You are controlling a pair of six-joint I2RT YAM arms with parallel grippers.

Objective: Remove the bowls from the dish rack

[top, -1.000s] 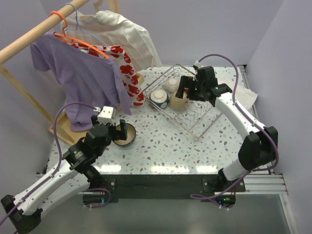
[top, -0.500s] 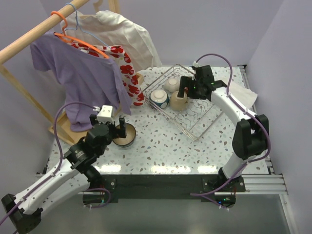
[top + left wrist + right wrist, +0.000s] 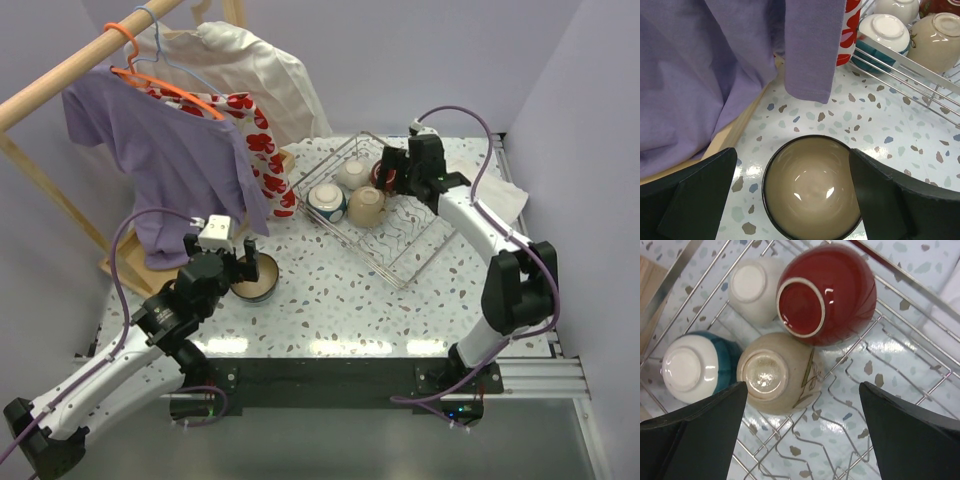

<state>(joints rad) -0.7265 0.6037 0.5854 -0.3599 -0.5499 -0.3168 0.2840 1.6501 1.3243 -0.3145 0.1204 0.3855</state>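
Speckled counter (image 3: pixel 340 300) is seen beneath both arms, with the dish rack (image 3: pixel 415 235) set at its far right. Four bowls are left in the far-left end of the rack, all upside down and packed together: the dark red bowl (image 3: pixel 827 292), the white bowl (image 3: pixel 752 287), the beige bowl (image 3: pixel 777 372) and the teal-banded bowl (image 3: pixel 697 365). The right pincer (image 3: pixel 802 430) is held released above them, jaws wide, gripping nothing. Because the red, white and beige bowls are touching, a finger brought down between them is likely to shove a neighbour, or to be caught on the wavy wires. Glazed, rounded undersides could also be squeezed out of a grip.

A dark-rimmed bowl (image 3: pixel 812 190) is set upright on the near left of the counter, well below the released left pincer (image 3: pixel 795 200). Its rim could be clipped and the bowl dragged if the fingers are moved sideways after being lowered. The purple shirt (image 3: pixel 700 75) hanging just beside could be snagged.
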